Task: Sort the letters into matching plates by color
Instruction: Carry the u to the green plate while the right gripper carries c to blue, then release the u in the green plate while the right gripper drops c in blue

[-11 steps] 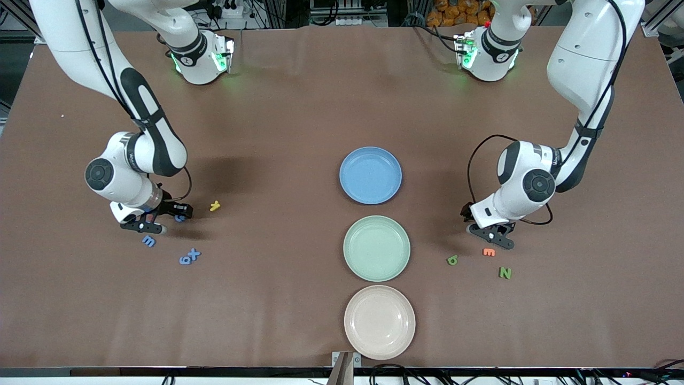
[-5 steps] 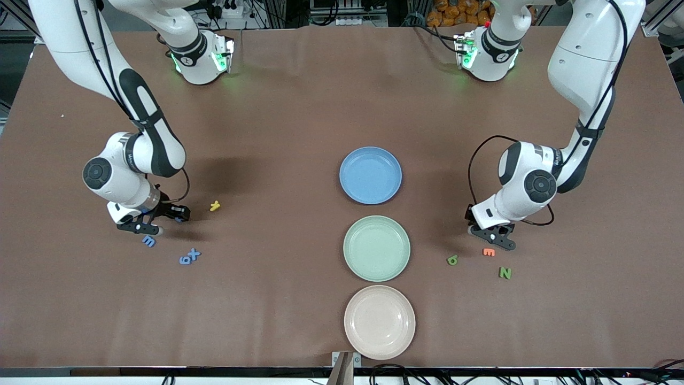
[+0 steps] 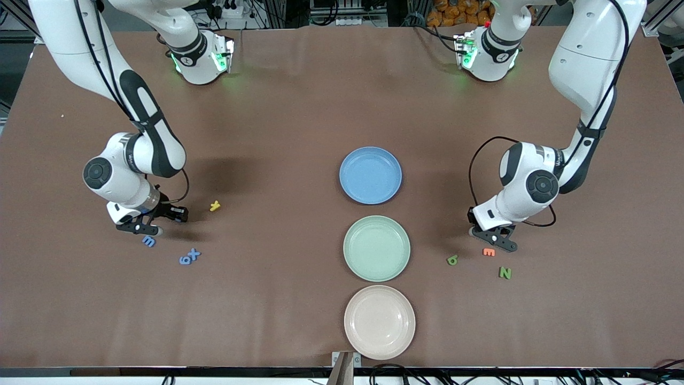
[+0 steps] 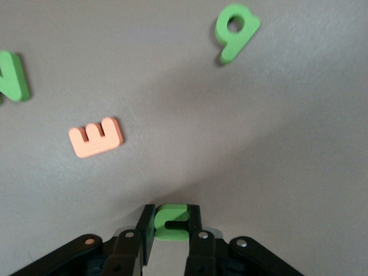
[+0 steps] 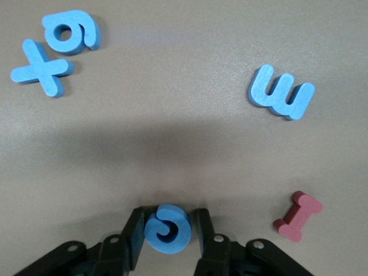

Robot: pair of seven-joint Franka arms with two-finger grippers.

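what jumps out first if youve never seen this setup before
Three empty plates line up mid-table: the blue plate, the green plate nearer the front camera, the beige plate nearest. At the right arm's end, the right gripper is closing on a blue letter; at the left arm's end, the left gripper is shut on a green letter.

I see a wide brown table (image 3: 299,96) under even light, faintly creased. At its edge farthest from my front camera, cables (image 3: 342,13) and metal framing (image 3: 654,24) crowd a dark background.

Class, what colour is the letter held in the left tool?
Green, seen best in the left wrist view.
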